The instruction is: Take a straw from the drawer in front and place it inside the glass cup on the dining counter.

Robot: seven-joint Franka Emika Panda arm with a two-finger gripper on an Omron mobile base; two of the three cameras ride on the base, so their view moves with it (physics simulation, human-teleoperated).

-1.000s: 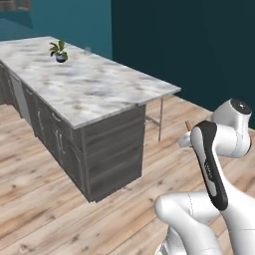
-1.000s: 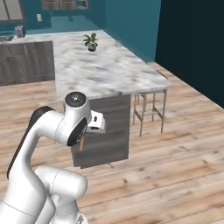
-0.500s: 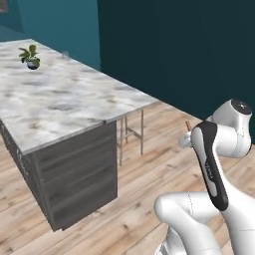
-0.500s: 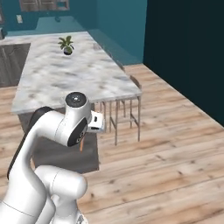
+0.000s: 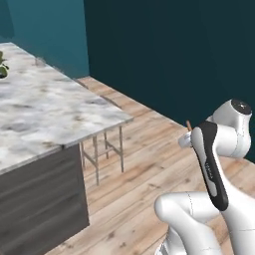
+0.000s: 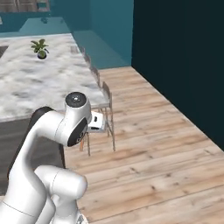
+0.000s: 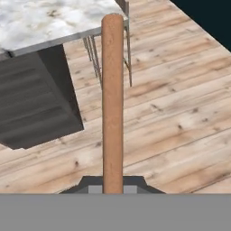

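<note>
- In the hand view, we see the straw (image 7: 112,103), a thin reddish-brown stick, rising straight up the middle of the picture from between the fingertips of our gripper (image 7: 113,184).
- Our gripper is closed tight on the straw's lower end, so we judge the pick from the drawer as done.
- In the left base view, a short tip of the straw (image 5: 189,124) pokes up beside our folded white arm, well apart from the dining counter (image 5: 45,114).
- The dining counter has a white-grey veined marble top on a dark grey base; its near corner lies to our left, with metal stool legs (image 5: 107,152) tucked under the overhang.
- A small potted plant (image 6: 40,48) sits far along the marble top.
- A faint clear shape beyond the plant may be the glass cup (image 5: 40,62); it is too small for us to be sure.
- What remains, in our judgement: bring the straw over the counter, find the cup, and lower the straw in.
</note>
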